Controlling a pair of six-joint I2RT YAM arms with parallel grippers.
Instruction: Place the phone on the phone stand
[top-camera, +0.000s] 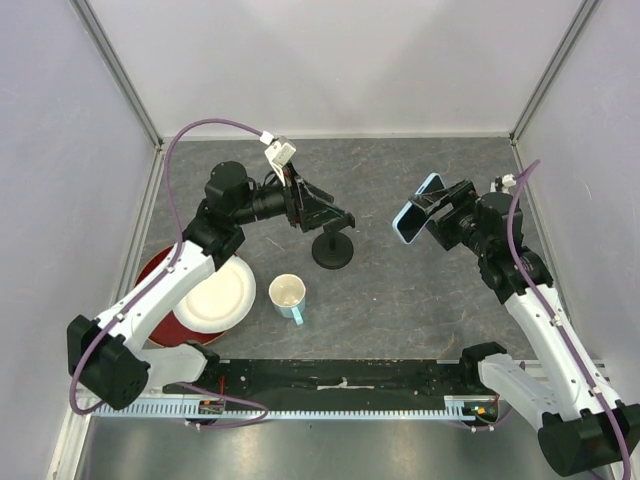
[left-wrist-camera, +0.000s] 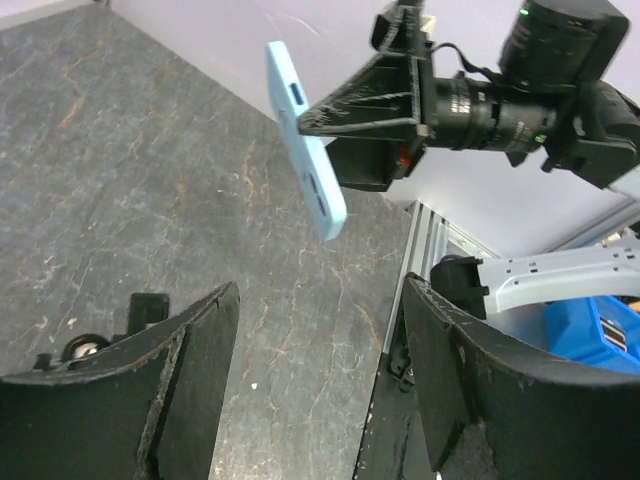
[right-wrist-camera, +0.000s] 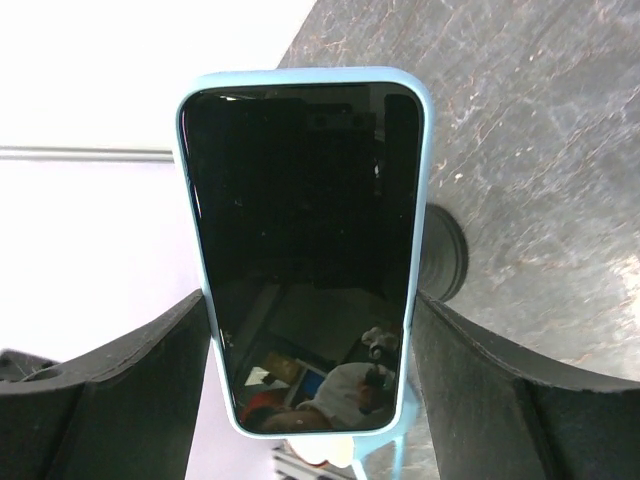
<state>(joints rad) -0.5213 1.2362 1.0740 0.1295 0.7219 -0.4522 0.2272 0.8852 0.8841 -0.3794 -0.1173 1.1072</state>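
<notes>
The phone (top-camera: 415, 208) has a black screen and a light blue case. My right gripper (top-camera: 440, 215) is shut on its long edges and holds it in the air to the right of the phone stand (top-camera: 333, 247). In the right wrist view the phone (right-wrist-camera: 305, 250) sits between my fingers (right-wrist-camera: 150, 380), and the stand's round base (right-wrist-camera: 447, 258) shows behind it. My left gripper (top-camera: 322, 208) is open and empty, just above and left of the stand's top. In the left wrist view the left gripper (left-wrist-camera: 320, 390) is partly open and the phone (left-wrist-camera: 305, 140) hangs ahead, edge-on.
A white cup (top-camera: 288, 293) with a light blue handle stands in front of the stand. A white plate (top-camera: 215, 297) lies on a red plate (top-camera: 158, 268) at the left. A black rail (top-camera: 340, 375) runs along the near edge. Walls close in three sides.
</notes>
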